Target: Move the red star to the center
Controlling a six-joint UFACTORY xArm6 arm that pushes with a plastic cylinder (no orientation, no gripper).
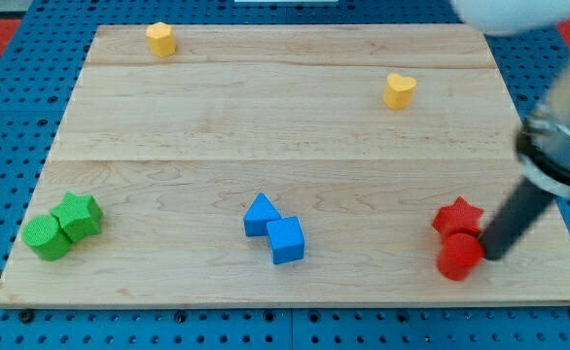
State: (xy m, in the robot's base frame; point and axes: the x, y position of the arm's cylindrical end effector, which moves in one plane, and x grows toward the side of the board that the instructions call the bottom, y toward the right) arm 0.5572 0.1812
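Observation:
The red star (457,216) lies near the board's lower right, touching a red round block (459,257) just below it. My tip (489,256) is at the right of the red round block, touching or almost touching it, and just below and right of the star. The dark rod slants up to the view's right.
A blue triangle (260,214) and a blue cube (286,239) touch at bottom centre. A green star (78,216) and a green round block (47,237) touch at bottom left. A yellow block (160,39) sits top left, a yellow heart (399,90) upper right. The wooden board (295,126) ends just right of the rod.

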